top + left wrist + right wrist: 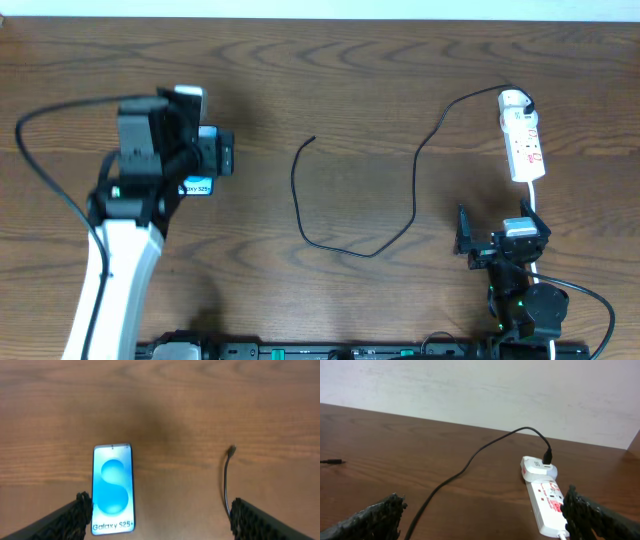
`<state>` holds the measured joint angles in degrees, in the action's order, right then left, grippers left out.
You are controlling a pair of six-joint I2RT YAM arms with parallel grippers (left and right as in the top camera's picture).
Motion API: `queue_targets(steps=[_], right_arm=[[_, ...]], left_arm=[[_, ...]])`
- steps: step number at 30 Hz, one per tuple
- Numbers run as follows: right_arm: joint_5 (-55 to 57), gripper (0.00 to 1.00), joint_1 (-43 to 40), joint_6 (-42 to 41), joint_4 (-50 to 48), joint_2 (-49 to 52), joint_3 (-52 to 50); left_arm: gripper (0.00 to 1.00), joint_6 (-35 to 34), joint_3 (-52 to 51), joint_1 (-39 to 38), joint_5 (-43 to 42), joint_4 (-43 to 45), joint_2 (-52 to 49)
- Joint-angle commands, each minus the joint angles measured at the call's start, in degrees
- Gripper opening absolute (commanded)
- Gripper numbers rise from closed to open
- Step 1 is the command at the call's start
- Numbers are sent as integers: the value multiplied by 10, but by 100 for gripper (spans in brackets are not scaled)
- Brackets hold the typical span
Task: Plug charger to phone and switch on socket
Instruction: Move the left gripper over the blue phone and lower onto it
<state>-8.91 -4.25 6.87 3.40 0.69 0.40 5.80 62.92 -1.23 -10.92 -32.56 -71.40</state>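
The left arm is seen in the overhead view rising from the 7 o'clock edge of the table, its white forearm angled toward 1 o'clock and its wrist turned downward. The left gripper is spread wide and nothing is held in it. The phone is laid flat with its blue screen up, just inside one finger, while the plug tip of the charger is found near the other finger, well apart from the phone. The black cable is looped across the middle of the table and is led to a white adapter at 2 o'clock, which is seated in the far end of the socket. The right arm is folded low at 5 o'clock, directed toward 12 o'clock. The right gripper is likewise held wide and empty, short of the socket's near end.
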Motion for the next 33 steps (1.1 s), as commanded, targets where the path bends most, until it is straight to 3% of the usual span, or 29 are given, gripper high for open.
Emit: queue_targets(steps=[1,11,19,25,29,33], right_arm=[[4,99,2,-6,3,-3,-1],[4,99,2,-6,2,-3,-1],[4,99,2,-6,3,-3,-1],[4,99,2,-6,2,-3,-1],[4,99,2,-6,2,-3,-1],[4,99,2,-6,2,-3,-1]], left_arm=[[90,-5,86,-1,-7,-46,-57],[89,14,279,78,-142,-224,-252],[89,14,282,116,-141,-227,-307],[90,15,272,116,-104,-198,-309],[89,16,269,112,-10,-189,-322],[89,12,269,112,14,-198,-356]])
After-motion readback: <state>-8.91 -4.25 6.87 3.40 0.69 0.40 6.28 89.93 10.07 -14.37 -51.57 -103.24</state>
